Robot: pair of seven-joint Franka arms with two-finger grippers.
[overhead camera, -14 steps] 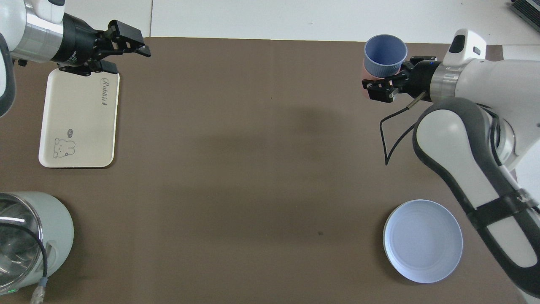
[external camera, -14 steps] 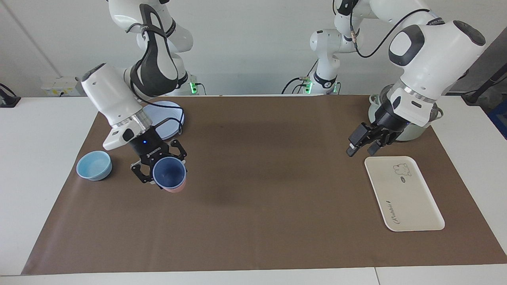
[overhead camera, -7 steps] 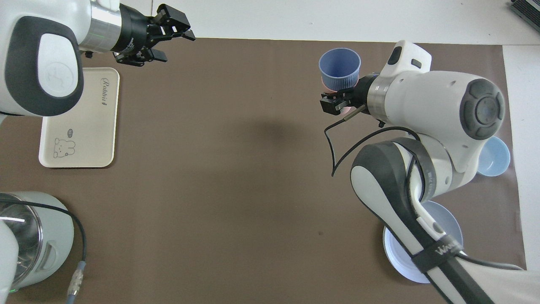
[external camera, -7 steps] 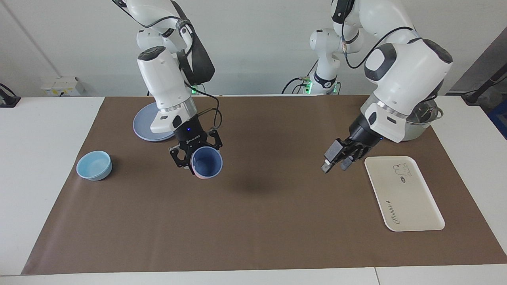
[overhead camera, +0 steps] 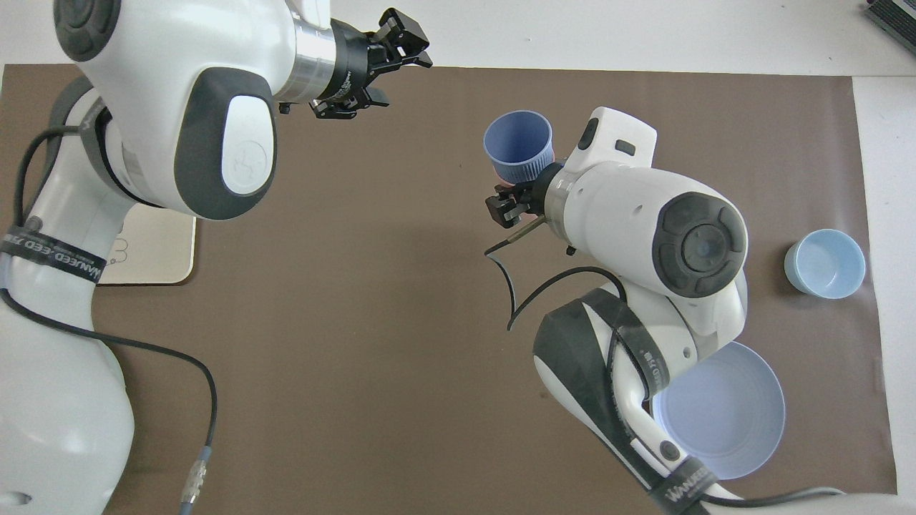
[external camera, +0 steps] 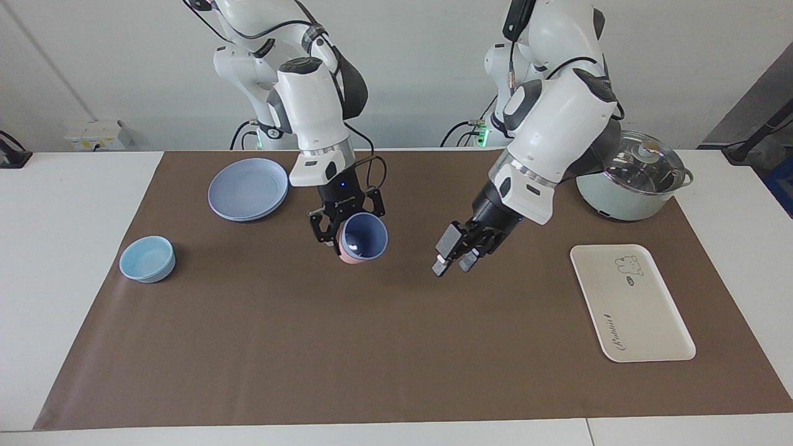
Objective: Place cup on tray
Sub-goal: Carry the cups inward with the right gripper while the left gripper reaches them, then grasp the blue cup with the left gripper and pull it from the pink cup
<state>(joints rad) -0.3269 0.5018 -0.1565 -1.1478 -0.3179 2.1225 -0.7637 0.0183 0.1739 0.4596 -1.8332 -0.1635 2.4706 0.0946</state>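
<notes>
The periwinkle-blue ribbed cup point(external camera: 364, 235) hangs tilted over the middle of the brown mat, with my right gripper point(external camera: 348, 234) shut on it. A pink tumbler point(external camera: 349, 256) peeks out beneath the cup, as if nested around its base. In the overhead view the cup point(overhead camera: 518, 146) shows its open mouth. My left gripper point(external camera: 454, 265) hovers over the mat beside the cup, toward the left arm's end, its fingers apart and holding nothing. The cream-white tray point(external camera: 644, 316) lies bare at the left arm's end. In the overhead view the tray point(overhead camera: 154, 247) is mostly hidden under the left arm.
A round blue plate point(external camera: 248, 188) lies close to the right arm's base. A low light-blue bowl point(external camera: 147, 259) sits at the right arm's end of the mat. A pale green pot with a glass lid point(external camera: 638, 179) stands nearer to the robots than the tray.
The right gripper has carried the cup from near the bowl to over the mat's middle. The left gripper has swung from beside the tray toward the middle, closing the distance to the cup.
</notes>
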